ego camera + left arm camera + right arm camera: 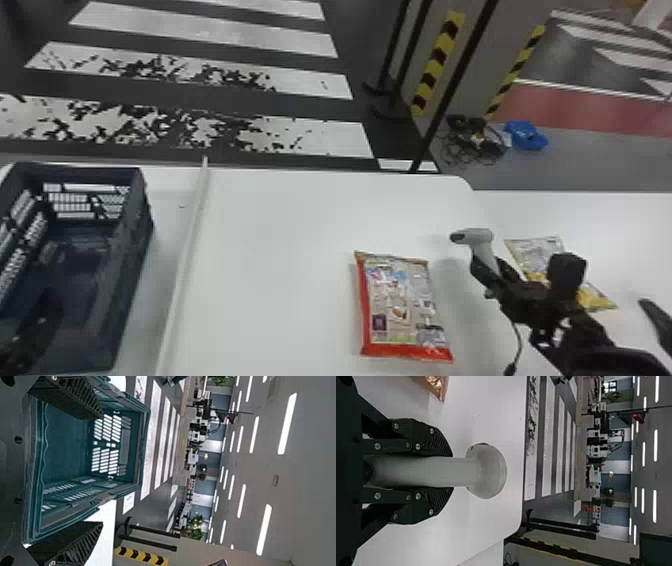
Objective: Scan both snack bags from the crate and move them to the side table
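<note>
The relation that matters is sideways: the red-edged snack bag [400, 310] lies flat on the white table [275, 250], just to the left of the right gripper [452, 472] and a little nearer the robot. Its long axis runs roughly away from the robot, so its long side faces that gripper. The right gripper is clamped on the handle of the scanner [477, 236], whose head, uppermost, points left, over towards the bag's far end. The left gripper [101, 470] is spread and empty at the crate [67, 447], with the bag well apart to its right; the right is plainly the nearer hand.

If this bag needs its scan next, I judge the scanner has a short way left to go, then a tilt down at the printed face (whether it has been read, I cannot tell). The left gripper has the longer crossing if it is to take the bag. The yellow snack bag [595, 300] lies just beyond and to the right of the right gripper, apparently on the side table [625, 215], so the red-edged one looks like the bag left to move.
</note>
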Robot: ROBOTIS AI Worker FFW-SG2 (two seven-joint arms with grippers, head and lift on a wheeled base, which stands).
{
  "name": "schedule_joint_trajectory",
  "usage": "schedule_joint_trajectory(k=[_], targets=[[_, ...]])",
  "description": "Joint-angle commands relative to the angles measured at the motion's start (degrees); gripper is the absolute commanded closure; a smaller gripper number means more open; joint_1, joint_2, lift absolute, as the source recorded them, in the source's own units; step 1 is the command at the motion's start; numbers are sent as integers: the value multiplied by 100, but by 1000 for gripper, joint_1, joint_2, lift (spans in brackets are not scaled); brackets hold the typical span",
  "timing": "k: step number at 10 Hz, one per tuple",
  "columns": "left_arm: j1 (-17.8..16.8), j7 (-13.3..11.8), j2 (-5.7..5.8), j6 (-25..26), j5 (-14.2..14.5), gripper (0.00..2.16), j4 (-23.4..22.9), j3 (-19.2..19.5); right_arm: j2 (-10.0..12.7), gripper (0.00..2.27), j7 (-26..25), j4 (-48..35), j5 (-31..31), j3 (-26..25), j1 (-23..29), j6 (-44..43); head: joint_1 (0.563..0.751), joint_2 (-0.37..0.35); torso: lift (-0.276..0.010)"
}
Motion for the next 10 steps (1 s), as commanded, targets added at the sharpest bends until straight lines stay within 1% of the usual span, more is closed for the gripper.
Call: schedule_joint_trajectory(k=[1, 2, 3, 4, 5, 7, 8, 10], targets=[[10, 0, 0, -38, 27, 39, -36, 1, 34, 2243, -224, -1558, -452, -715, 850, 925, 695, -278, -95], [-26, 0, 9, -38, 36, 39, -27, -26, 271, 2243, -427, -2675, -724, -1234, 1527, 1364, 695, -294, -95], [-69, 0, 79, -21, 98, 39, -9, -43, 631, 2243, -550, -3536, -935, -1647, 1975, 1769, 695, -307, -95], [-105, 9, 150, -21, 185, 39, -18, -52, 930, 2243, -611, -4142, -1102, -1902, 2318, 2103, 695, -309, -95], [-113, 9, 202, -21, 247, 39, -36, -43, 1220, 2243, -620, -4556, -1217, -2016, 2555, 2402, 695, -302, -95], [-113, 9, 202, -38, 256, 39, -36, -52, 1651, 2243, -585, -4969, -1375, -2007, 2968, 2489, 695, -282, -95], [-113, 9, 176, -56, 256, 39, -27, -52, 1826, 2243, -576, -5144, -1375, -1910, 3144, 2525, 695, -266, -95], [-113, 9, 158, -108, 273, 39, -27, -52, 2037, 2243, -523, -5303, -1357, -1682, 3293, 2648, 695, -233, -95]])
